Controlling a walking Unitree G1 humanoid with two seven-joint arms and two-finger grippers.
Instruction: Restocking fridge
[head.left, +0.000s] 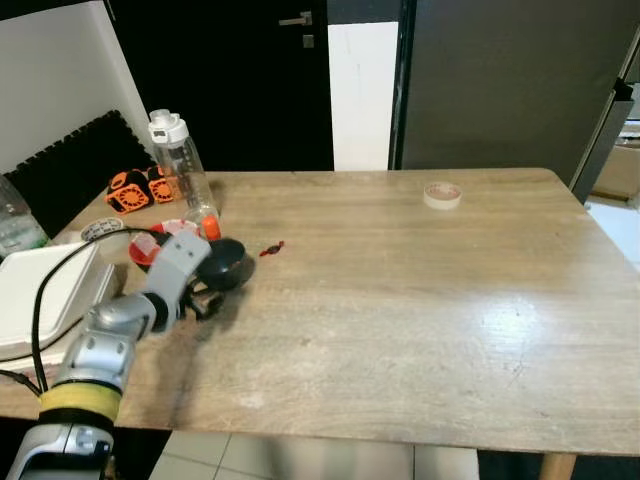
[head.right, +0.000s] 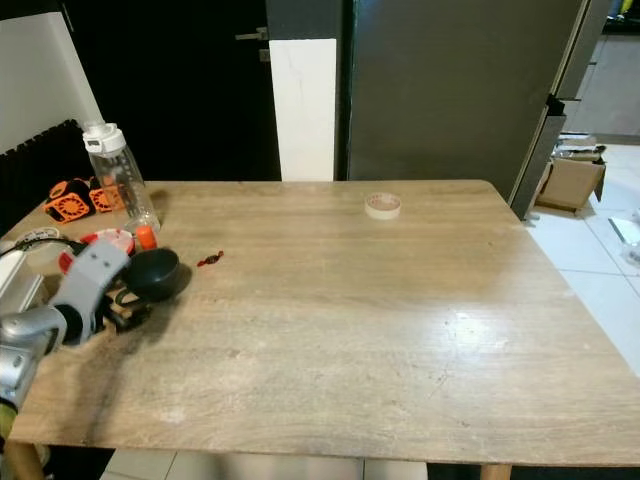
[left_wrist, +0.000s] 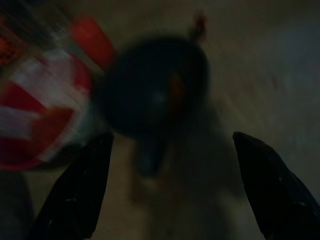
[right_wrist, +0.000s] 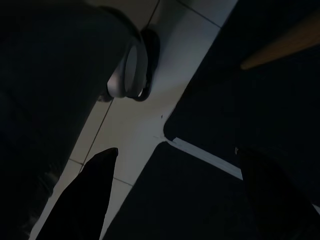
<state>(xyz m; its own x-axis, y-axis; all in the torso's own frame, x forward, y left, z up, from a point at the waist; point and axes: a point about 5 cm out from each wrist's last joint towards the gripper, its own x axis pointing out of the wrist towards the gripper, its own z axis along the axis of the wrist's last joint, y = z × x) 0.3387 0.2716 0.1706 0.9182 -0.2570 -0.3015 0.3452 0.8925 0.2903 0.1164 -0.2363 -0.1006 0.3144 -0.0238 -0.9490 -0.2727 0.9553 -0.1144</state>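
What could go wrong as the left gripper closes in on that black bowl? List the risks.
1. The left gripper is open, its fingers short of the black bowl; a push could slide it instead of grasping it.
2. The tall water bottle stands just behind and could be knocked over.
3. The red and white container sits right beside the bowl and may get bumped or pinched.
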